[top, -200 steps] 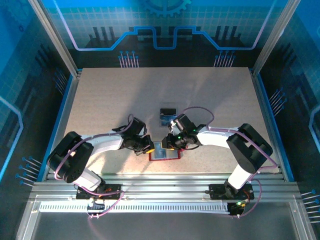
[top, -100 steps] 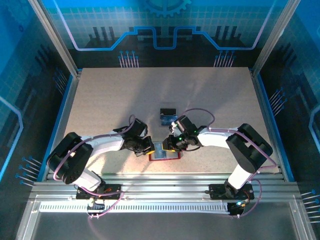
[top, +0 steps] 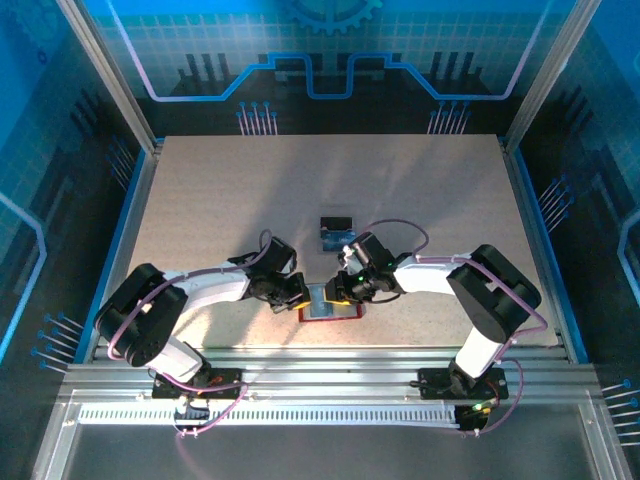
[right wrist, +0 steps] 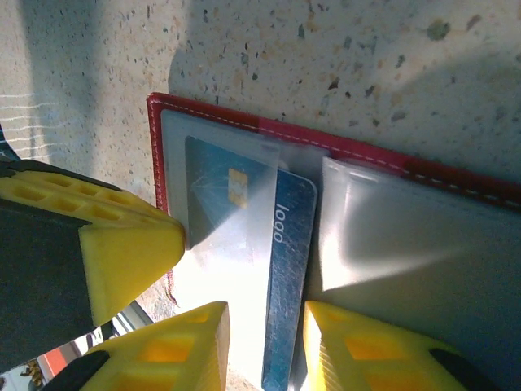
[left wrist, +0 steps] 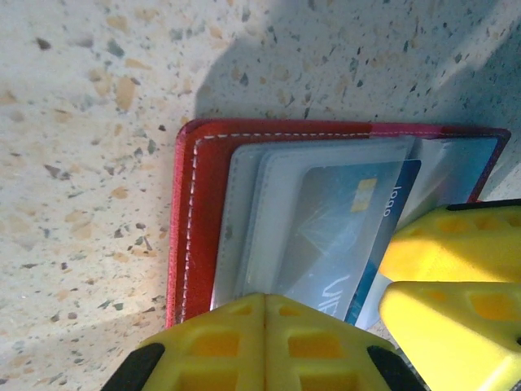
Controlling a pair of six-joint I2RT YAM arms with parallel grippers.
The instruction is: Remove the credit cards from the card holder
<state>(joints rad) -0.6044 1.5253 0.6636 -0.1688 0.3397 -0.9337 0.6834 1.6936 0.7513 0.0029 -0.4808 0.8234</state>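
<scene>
Left gripper [left wrist: 264,308]: fingers together, at the lower edge of the card holder [left wrist: 189,212]. Holder: red, lying open on the table [top: 220,200], lower centre of the overhead frame. Blue card [right wrist: 289,269]: partly out of a clear pocket. Right gripper [right wrist: 267,326]: fingers narrowly apart astride that card's end; a pinch cannot be told. Beyond, toward mid-table: second blue card [top: 336,239], then black card [top: 335,221].

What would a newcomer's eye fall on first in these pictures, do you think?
The open red card holder near the front edge of the table, with the left pincer and right pincer meeting over it. A blue card sticks partway out of its clear pocket, between the right pincer's yellow fingers.
</scene>
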